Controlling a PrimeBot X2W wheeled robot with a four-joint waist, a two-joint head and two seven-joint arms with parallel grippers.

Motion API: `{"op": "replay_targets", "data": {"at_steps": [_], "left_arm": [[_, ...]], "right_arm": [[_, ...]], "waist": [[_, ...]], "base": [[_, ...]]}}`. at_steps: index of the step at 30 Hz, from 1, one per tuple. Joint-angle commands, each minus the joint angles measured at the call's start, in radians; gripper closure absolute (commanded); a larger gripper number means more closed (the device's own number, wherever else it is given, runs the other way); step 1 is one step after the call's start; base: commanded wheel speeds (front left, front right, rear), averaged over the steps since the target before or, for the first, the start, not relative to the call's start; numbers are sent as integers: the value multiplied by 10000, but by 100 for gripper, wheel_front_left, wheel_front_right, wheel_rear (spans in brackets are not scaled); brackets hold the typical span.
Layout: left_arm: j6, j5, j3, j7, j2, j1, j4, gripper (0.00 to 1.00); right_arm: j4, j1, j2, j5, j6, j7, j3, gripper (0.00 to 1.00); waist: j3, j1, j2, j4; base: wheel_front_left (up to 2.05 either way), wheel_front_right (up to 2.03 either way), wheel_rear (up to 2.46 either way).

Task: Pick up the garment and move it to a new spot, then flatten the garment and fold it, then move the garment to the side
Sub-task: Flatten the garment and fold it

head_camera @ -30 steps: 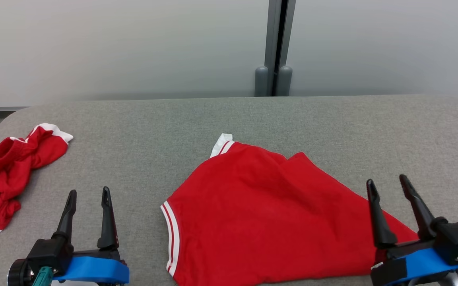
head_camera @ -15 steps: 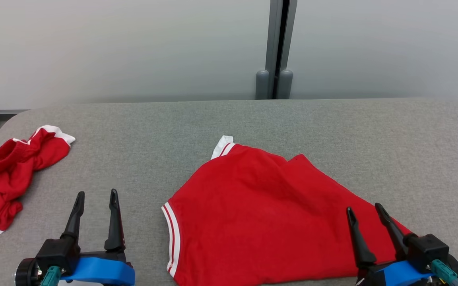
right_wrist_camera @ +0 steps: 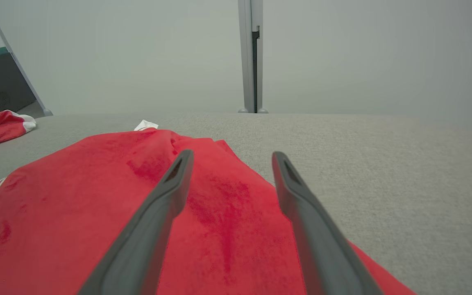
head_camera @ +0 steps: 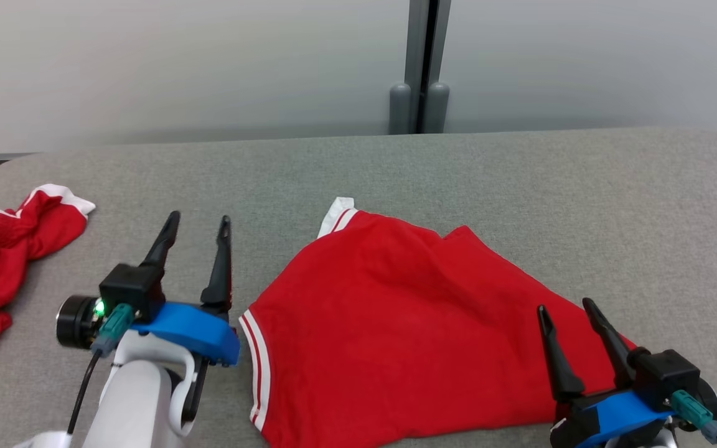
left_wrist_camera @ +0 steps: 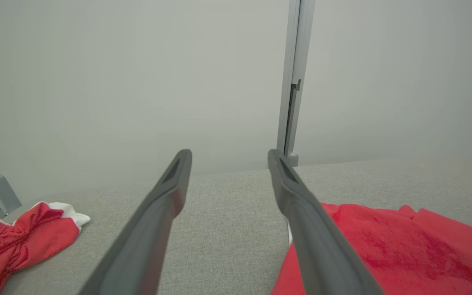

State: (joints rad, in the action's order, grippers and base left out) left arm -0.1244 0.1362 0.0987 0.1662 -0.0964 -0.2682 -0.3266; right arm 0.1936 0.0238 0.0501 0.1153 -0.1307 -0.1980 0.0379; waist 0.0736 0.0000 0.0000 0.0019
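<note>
The garment [head_camera: 396, 323] is a red shirt with white striped trim, lying spread on the grey table [head_camera: 520, 180], its front edge near me. My left gripper [head_camera: 200, 221] hovers open just left of the garment's striped hem, nothing between its fingers. In the left wrist view the garment [left_wrist_camera: 383, 254] lies to the right of the left gripper [left_wrist_camera: 230, 153]. My right gripper [head_camera: 565, 306] stands open over the garment's lower right corner. The right wrist view shows the right gripper [right_wrist_camera: 232, 155] above the red cloth [right_wrist_camera: 96, 205], empty.
A second red and white garment [head_camera: 4, 249] lies crumpled at the table's left edge, also seen as a red heap [left_wrist_camera: 19, 237] in the left wrist view. A grey post [head_camera: 421, 68] stands behind the table against a pale wall.
My left gripper has risen forward and to the right, toward the garment's striped hem. The right gripper has moved lower. The camera has shifted slightly.
</note>
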Motion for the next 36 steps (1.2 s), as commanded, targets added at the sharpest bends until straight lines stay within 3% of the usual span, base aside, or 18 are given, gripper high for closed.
{"op": "replay_targets", "data": {"at_steps": [1, 9, 22, 31, 32, 33, 34, 35, 36], "left_arm": [[-78, 29, 159, -171, -114, -299, -156, 0], [-63, 663, 1377, -983, -479, -1143, -1310, 0], [-65, 1735, 2866, -1659, -1072, -993, -3514, 0], [-65, 2318, 3548, -1663, -904, -1268, -4672, 0], [-65, 2395, 3625, -1654, -862, -1303, -4785, 9], [-65, 2434, 3686, -1626, -840, -1362, -4901, 35], [-65, 2503, 3769, -1598, -820, -1412, -5001, 79], [-65, 2543, 3893, -1531, -804, -1465, -5076, 100], [-66, 2600, 3939, -1418, -803, -1556, -5138, 100]], "right_arm": [[-40, 194, 8, -9, -1, -55, -6, 0], [28, 390, 8, 47, -1, -169, -84, 0], [130, 636, 7, 44, -1, -272, -131, 0], [273, 791, 9, 111, -1, -319, -30, 0], [283, 785, 7, 111, -1, -322, -33, 0], [295, 769, 7, 108, -1, -326, -37, 0], [313, 765, 7, 106, -1, -330, -38, 0], [318, 768, 7, 105, -1, -332, -36, 0], [315, 769, 9, 108, -1, -335, -38, 0]], "waist": [[72, 0, 0, -35], [530, 0, 0, -278], [860, 0, 0, -393], [880, 0, 0, -487], [869, 0, 0, -500], [859, 0, 0, -514], [847, 0, 0, -529], [836, 0, 0, -545], [828, 0, 0, -554]], "base": [[0, 0, 0], [0, 0, 0], [0, 0, 0], [0, 0, 0], [0, 0, 0], [0, 0, 0], [0, 0, 0], [0, 0, 0], [0, 0, 0]]}}
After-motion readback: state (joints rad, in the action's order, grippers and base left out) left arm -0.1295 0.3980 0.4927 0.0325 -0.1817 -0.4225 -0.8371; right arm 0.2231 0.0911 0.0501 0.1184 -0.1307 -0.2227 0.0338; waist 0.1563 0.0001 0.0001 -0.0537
